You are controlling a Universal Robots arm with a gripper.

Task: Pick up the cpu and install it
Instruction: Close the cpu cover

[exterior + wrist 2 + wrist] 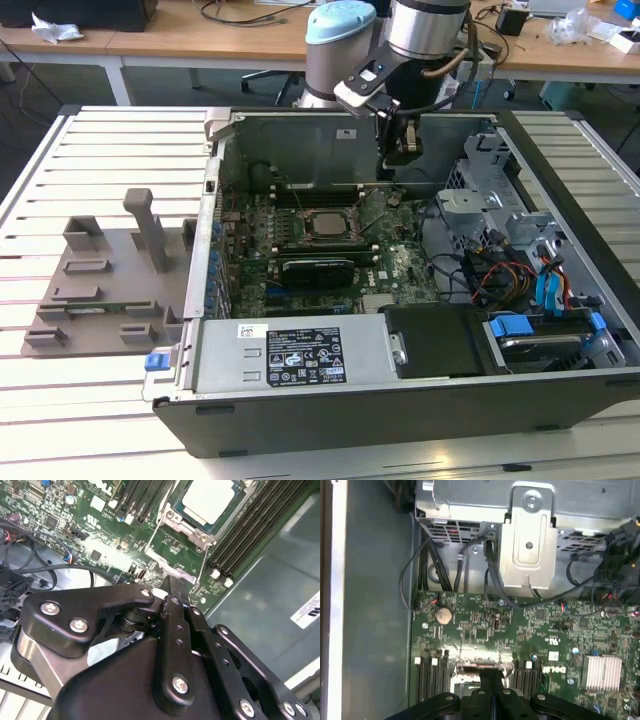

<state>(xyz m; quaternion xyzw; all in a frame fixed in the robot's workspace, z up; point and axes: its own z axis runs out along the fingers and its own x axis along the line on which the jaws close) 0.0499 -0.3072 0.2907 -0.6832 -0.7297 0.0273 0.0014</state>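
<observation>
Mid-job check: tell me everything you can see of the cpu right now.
The cpu is a small flat square with a silvery-grey metal top and a pale rim. It lies flat in the metal-bracketed socket frame on the green motherboard. The gripper, fingers shut, hangs apart from it.

Gripper (492, 674) hangs over the green motherboard (530, 635)

The cpu (210, 500) is silvery-grey, the motherboard (175, 550) green, the gripper (168, 591) black.
</observation>
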